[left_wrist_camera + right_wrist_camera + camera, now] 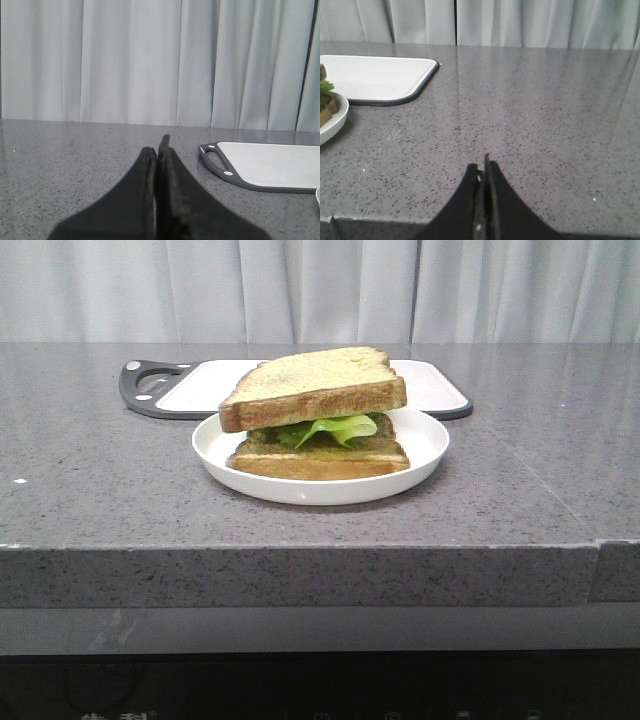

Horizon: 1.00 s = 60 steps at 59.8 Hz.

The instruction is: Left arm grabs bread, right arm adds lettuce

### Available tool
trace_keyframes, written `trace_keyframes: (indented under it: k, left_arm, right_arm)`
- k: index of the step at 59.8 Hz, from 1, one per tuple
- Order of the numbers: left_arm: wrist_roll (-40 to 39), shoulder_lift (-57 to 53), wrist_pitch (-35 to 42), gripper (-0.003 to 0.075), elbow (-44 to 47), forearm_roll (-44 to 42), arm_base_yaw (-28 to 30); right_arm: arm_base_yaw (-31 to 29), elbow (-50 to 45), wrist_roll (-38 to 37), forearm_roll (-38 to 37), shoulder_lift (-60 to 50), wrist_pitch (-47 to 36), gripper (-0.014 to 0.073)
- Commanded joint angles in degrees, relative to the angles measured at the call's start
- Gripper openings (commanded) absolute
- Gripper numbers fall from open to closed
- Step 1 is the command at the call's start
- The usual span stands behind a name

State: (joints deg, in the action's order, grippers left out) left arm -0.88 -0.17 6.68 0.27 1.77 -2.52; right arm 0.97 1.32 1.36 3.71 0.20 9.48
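The bread [315,387] caps the lettuce [335,427] on the plate [425,445], in front of the cutting board [190,385], so the sandwich looks built. Both the left gripper [159,150] and right gripper [484,170] sit clenched on nothing, away from the plate.

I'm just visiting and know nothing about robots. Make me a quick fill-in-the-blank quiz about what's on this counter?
1. The sandwich sits on a round ____ plate.
2. Between the top bread and the bottom slice lies green ____.
3. Behind the plate lies a cutting board with a ____ rim.
4. The left gripper and right gripper are both ____.

Missing words: white; lettuce; black; shut
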Motion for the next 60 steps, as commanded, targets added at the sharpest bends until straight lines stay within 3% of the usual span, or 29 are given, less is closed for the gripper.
trace_keyframes:
  k: [1,60]
  left_arm:
    - [-0.47,-1.15,4.59,-0.002,0.3,0.01,0.15]
    - [-0.47,-1.05,4.59,-0.002,0.3,0.01,0.15]
  right_arm:
    - [-0.36,0.04,0.45,-0.32,-1.07,-5.63,-0.0118]
    - [-1.69,-2.67,0.45,-0.28,-1.99,-8.12,-0.0118]
